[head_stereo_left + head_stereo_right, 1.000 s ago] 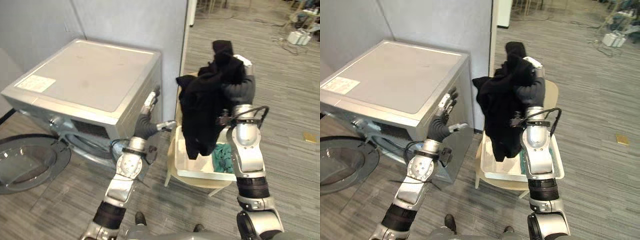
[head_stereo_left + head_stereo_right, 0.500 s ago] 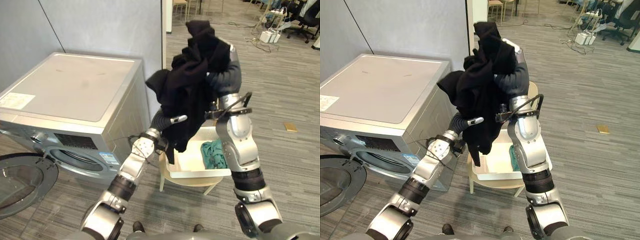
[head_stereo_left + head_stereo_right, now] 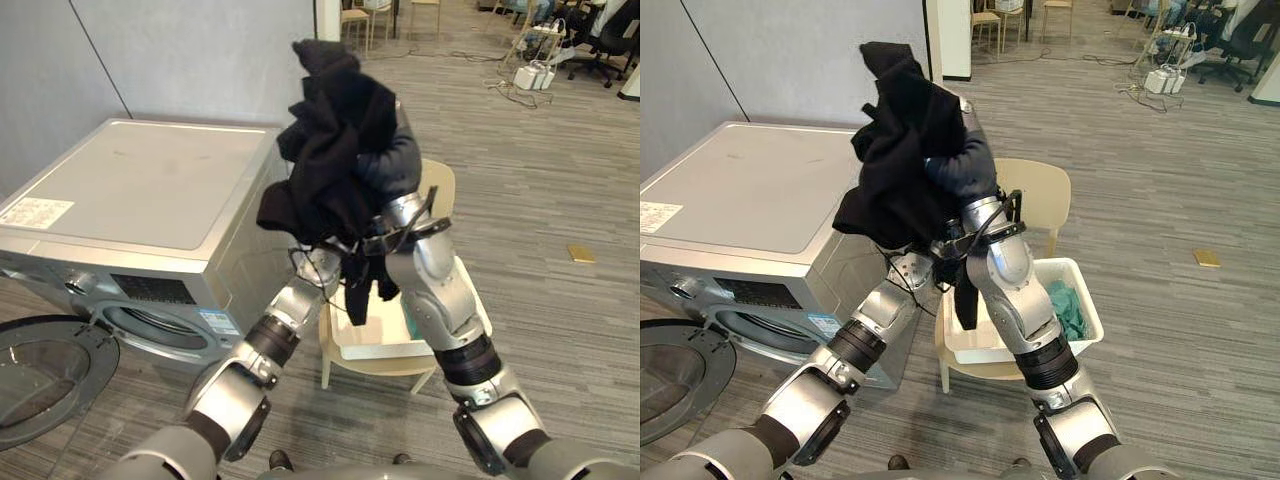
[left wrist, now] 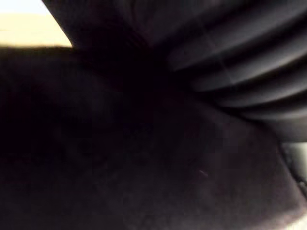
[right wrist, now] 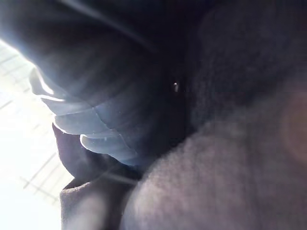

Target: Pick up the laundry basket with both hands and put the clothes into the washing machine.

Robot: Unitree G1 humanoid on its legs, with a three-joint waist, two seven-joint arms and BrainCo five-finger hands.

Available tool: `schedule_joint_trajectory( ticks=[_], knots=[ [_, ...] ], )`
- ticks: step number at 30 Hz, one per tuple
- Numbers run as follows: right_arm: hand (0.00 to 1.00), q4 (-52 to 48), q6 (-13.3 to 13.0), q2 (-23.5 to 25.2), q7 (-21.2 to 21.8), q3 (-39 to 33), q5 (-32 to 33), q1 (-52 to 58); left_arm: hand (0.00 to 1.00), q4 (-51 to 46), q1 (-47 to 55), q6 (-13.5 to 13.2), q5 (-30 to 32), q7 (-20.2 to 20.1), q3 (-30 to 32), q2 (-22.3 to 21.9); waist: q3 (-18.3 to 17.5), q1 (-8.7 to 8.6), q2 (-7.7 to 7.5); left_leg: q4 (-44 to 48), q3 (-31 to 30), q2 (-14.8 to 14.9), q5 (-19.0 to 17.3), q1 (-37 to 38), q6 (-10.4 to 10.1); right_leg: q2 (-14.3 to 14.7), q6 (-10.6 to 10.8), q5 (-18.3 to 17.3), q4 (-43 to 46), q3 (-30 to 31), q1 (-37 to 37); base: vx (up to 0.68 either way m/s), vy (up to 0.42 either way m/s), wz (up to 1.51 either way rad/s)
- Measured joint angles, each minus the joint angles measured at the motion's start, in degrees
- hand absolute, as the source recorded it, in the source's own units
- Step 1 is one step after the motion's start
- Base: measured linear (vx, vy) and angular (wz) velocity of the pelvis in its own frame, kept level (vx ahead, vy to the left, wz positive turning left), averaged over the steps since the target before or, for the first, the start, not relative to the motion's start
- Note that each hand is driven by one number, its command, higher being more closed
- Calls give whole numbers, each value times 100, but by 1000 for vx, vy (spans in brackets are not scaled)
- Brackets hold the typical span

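A black garment [image 3: 335,130] hangs bunched in the air beside the washing machine [image 3: 140,190], with a tuft sticking up above my right hand [image 3: 395,160], which is shut on it. My left forearm [image 3: 875,320] reaches up beneath the hanging cloth, and the hand at its end is hidden in the folds. Behind my arms the white laundry basket [image 3: 1092,325] rests on a beige chair [image 3: 1035,195] and holds a teal cloth [image 3: 1065,308]. The machine's round door [image 3: 45,365] stands open at the lower left, with the drum opening [image 3: 160,325] facing front.
A grey partition wall [image 3: 200,50] rises behind the machine. Open carpeted floor [image 3: 560,180] spreads to the right, with a small yellow object [image 3: 580,254] lying on it. Chairs and cables stand far back at the upper right.
My right arm has swung the black garment higher and leftward, away from the basket toward the machine. My left hand has left the machine's side and gone under the cloth. The camera view shifted.
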Motion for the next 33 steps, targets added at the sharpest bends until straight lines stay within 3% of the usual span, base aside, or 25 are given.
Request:
schedule_joint_trajectory(
  ticks=[5, 15, 16, 25, 33],
  knots=[
    [100, 0, -17, 25, 78, 96, 318, 35, 100, 121, -54, -68, -18, 182, 14, 44, 0, -52, 0, -2, -3, 0, 6, 0, 5, 0, -2, 1, 0, -2, 1, 0, 0, 0],
    [100, -3, -179, 34, 56, 200, 302, 665, 100, 92, -52, -167, -20, 532, 85, 70, 0, -76, 0, 13, 3, 1, 5, 1, 5, 1, -7, 4, -2, -20, -3, 0, 0, 0],
    [0, -3, -196, 34, 22, 200, 295, 684, 100, 90, -52, -171, -20, 548, 127, 70, 0, -75, 0, 13, 2, 1, 5, 1, 4, 1, -8, 4, -2, -26, -2, 0, 0, 0],
    [0, -3, -251, 99, -240, 103, -158, 1043, 100, -408, 267, -351, 25, 916, 687, 58, 0, -79, 0, 15, 0, 4, 4, -1, 3, 4, -8, 5, -19, -42, 5, 0, 0, 0],
    [0, 168, -237, 82, -548, -803, -857, 1300, 100, -1884, 1769, -517, 274, 1168, 2076, 77, 4, -65, 6, 26, 53, 22, -1, -3, -1, 33, -40, 33, -84, 31, -3, 0, 0, -3]
  ],
)
